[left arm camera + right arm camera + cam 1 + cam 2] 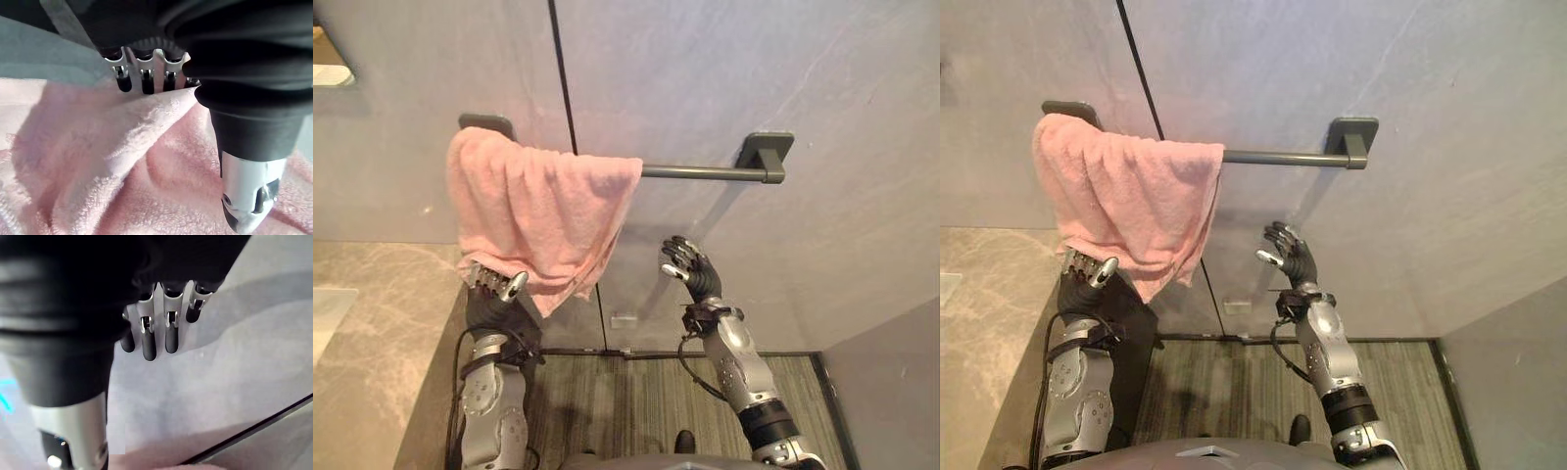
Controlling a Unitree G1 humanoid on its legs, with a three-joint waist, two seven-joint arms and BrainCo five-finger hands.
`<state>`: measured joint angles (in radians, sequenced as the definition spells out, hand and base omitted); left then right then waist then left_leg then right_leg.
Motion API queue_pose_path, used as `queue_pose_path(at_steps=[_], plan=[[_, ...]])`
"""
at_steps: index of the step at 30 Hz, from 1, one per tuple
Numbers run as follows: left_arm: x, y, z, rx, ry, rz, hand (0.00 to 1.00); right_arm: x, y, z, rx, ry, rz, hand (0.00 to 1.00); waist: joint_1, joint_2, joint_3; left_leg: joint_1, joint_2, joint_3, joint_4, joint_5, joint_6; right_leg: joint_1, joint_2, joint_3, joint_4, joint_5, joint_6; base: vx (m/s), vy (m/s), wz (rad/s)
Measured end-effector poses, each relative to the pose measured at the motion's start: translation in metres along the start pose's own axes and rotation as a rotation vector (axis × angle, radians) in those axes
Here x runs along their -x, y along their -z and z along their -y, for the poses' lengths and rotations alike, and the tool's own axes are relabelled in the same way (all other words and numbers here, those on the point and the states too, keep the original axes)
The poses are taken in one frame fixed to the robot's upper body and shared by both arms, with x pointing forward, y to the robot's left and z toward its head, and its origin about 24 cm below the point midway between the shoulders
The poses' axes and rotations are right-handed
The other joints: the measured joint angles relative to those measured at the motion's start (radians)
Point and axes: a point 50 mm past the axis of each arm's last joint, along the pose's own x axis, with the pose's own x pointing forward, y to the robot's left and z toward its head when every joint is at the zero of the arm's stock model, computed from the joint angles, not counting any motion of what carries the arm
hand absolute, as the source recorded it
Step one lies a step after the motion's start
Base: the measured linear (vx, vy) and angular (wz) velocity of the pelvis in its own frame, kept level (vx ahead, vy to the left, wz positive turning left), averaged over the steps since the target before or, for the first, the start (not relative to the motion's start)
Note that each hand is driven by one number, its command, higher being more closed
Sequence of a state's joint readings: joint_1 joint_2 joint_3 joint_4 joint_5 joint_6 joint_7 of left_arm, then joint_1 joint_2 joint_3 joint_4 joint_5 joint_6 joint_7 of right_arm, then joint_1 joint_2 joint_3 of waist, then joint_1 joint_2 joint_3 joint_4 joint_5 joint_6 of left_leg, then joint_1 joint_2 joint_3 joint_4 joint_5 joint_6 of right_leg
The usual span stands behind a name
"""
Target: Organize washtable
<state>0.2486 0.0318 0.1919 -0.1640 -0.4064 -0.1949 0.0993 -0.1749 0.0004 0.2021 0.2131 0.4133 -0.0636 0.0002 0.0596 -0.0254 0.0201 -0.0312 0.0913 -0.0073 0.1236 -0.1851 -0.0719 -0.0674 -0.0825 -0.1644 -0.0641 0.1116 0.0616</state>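
Hanging on rail (705,172), pink towel (533,211); left robot hand (495,290) touching hem

The left robot hand (234,117) was seen from very close against a pink towel (112,176). Its dark fingertips (123,84) were laid on the raised edge of a fold in the cloth. The thumb was held straight out over the towel, apart from the fingers. A grey wall (44,54) was seen beyond the fold.

Left robot hand (491,300) and right robot hand (695,270): silver dark-tipped fingers (147,340), dark ribbed covers (244,54), silver-grey arms (746,374).
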Motion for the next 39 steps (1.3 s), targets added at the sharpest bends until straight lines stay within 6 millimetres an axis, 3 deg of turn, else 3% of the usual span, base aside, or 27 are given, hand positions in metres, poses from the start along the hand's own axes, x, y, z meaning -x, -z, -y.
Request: queue_pose_path(at_steps=[6, 10, 15, 19, 20, 28, 32, 36, 39], plan=[[0.018, 0.009, -0.013, -0.016, -0.039, -0.063, 0.0, -0.018, -0.021, -0.022, 0.032, -0.095, 0.067, 0.0, 0.012, 0.004, 0.003, -0.026, 0.003, -0.032, 0.006, 0.016, -0.017, -0.004, 0.006, -0.031, -0.006, -0.001, -0.004, -0.05, -0.031, 0.16], [0.029, 0.02, -0.011, 0.011, -0.026, -0.121, 0.0, -0.032, -0.044, -0.046, 0.035, -0.195, 0.155, 0.0, 0.044, 0.004, 0.003, -0.033, 0.003, -0.058, 0.006, 0.022, -0.021, 0.002, 0.006, -0.057, -0.015, 0.003, -0.009, 0.0, -0.017, 0.16], [0.039, 0.041, -0.007, 0.016, 0.003, -0.243, 0.0, -0.037, -0.049, -0.072, 0.021, -0.282, 0.173, 0.0, 0.065, -0.004, 0.023, -0.033, 0.0, -0.086, 0.005, 0.024, -0.023, 0.024, 0.002, -0.081, -0.017, 0.003, -0.008, 0.02, 0.006, 0.17], [0.047, 0.058, -0.009, 0.034, -0.01, -0.339, 0.0, -0.038, -0.051, -0.074, -0.008, -0.278, 0.174, 0.0, 0.064, -0.02, 0.041, -0.036, -0.001, -0.094, 0.004, 0.025, -0.023, 0.025, -0.001, -0.094, -0.019, 0.003, -0.009, 0.0, 0.007, 0.06], [0.047, 0.059, -0.008, 0.039, -0.004, -0.344, 0.0, -0.038, -0.051, -0.074, -0.008, -0.275, 0.174, 1.0, 0.064, -0.02, 0.041, -0.036, -0.001, -0.095, 0.004, 0.026, -0.023, 0.025, -0.001, -0.095, -0.019, 0.002, -0.009, 0.01, -0.01, 0.05], [0.046, 0.06, -0.001, 0.051, 0.022, -0.349, 0.0, -0.044, -0.053, -0.079, 0.016, -0.27, 0.173, 1.0, 0.063, -0.009, 0.051, -0.033, 0.001, -0.096, 0.0, 0.031, -0.026, 0.03, 0.005, -0.097, -0.023, 0.002, -0.009, 0.0, -0.001, 0.0], [0.045, 0.059, -0.001, 0.05, 0.016, -0.344, 0.0, -0.046, -0.055, -0.096, 0.044, -0.34, 0.173, 1.0, 0.091, -0.006, 0.055, -0.029, 0.001, -0.097, -0.013, 0.04, -0.026, 0.03, 0.004, -0.104, -0.024, 0.002, -0.009, 0.0, -0.008, 0.06], [0.043, 0.056, -0.005, 0.044, -0.002, -0.329, 0.0, -0.05, -0.054, -0.095, 0.047, -0.323, 0.166, 1.0, 0.092, -0.007, 0.056, -0.022, -0.001, -0.097, -0.011, 0.048, -0.027, 0.031, 0.001, -0.105, -0.023, 0.002, -0.009, 0.01, 0.003, 0.03], [0.036, 0.039, -0.004, 0.045, -0.006, -0.249, 0.0, -0.052, -0.058, -0.085, 0.031, -0.27, 0.182, 1.0, 0.09, -0.009, 0.058, -0.018, -0.001, -0.094, -0.012, 0.048, -0.027, 0.031, 0.001, -0.101, -0.023, 0.002, -0.009, 0.0, 0.002, -0.03]])
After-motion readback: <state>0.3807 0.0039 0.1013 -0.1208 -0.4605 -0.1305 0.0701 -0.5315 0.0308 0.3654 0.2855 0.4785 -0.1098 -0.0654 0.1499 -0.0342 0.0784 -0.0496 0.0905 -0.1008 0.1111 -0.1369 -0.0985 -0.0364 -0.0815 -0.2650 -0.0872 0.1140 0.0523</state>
